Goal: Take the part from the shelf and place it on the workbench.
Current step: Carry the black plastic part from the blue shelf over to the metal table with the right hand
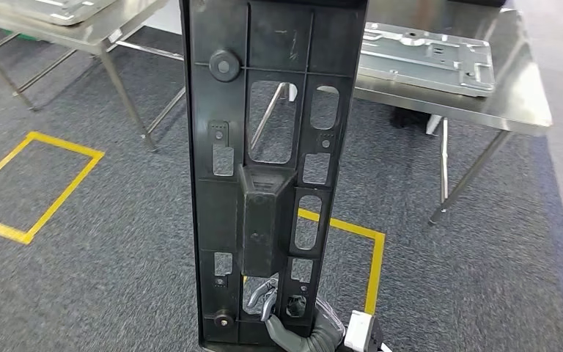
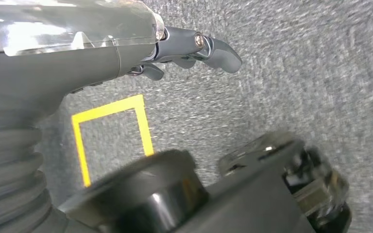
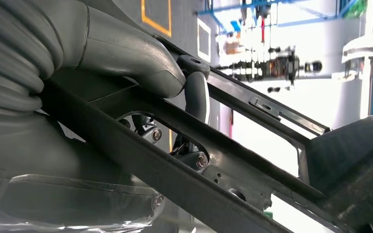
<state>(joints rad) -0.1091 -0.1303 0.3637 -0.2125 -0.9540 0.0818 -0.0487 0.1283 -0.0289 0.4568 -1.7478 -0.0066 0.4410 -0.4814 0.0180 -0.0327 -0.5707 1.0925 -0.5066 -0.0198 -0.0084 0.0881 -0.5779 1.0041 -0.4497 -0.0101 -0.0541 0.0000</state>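
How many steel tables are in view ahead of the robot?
2: one table at upper left, one table at upper right bearing a grey metal plate. The held black panel may hide more.

Even indoor light, blurred floor, blown-out background

Right hand (image 1: 293, 323) gripping; left hand (image 2: 194, 46) open and empty

Tall black part (image 1: 271, 169) upright in right hand (image 1: 293, 323), blocking middle of forward view. Workbench (image 1: 513, 103) ahead right, grey plate (image 1: 425, 55) on near half, bare steel at right edge. Second table (image 1: 95, 33) ahead left. Open carpet (image 1: 117, 242) between.
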